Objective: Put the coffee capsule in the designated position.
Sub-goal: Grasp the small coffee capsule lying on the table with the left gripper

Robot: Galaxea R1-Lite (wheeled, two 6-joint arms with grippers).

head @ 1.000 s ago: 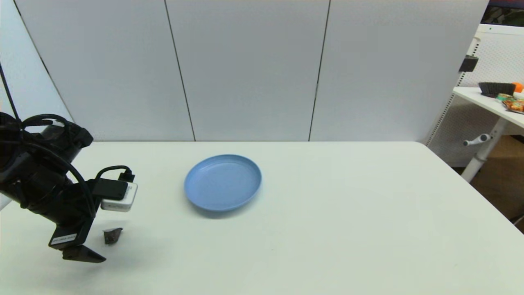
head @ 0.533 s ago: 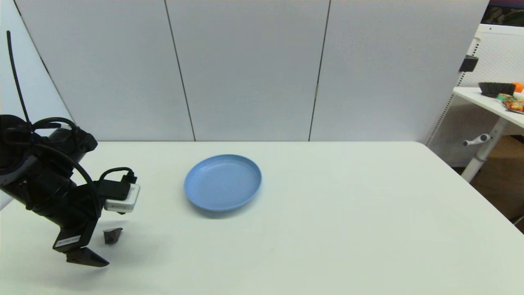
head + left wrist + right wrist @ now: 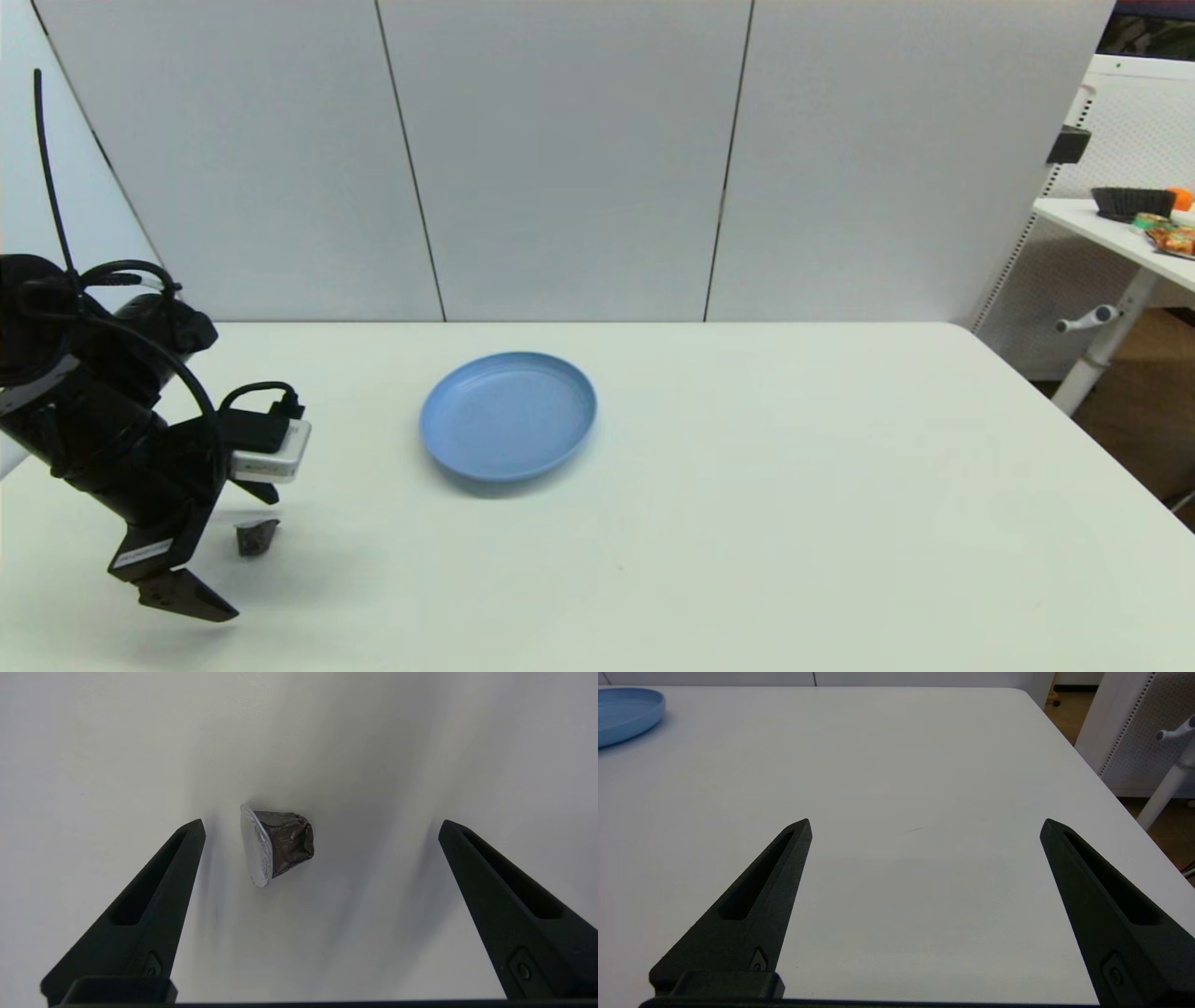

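Dark coffee capsule (image 3: 276,845) on its side, left pincer (image 3: 322,828) spread

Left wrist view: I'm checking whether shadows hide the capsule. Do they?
Left wrist view: soft shadow surrounds the capsule, but its pale rim and crumpled dark body stay clear between the open left gripper. Head view: the capsule shows small, beside faint arm shadow.

Crumpled dark coffee capsule (image 3: 275,850) on its side

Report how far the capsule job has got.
Done: left gripper is open, straddling the coffee capsule, which lies on its side on the table. In hand: nothing gripped. Left: close, lift, and carry, probably to the blue plate. Right gripper idles open.
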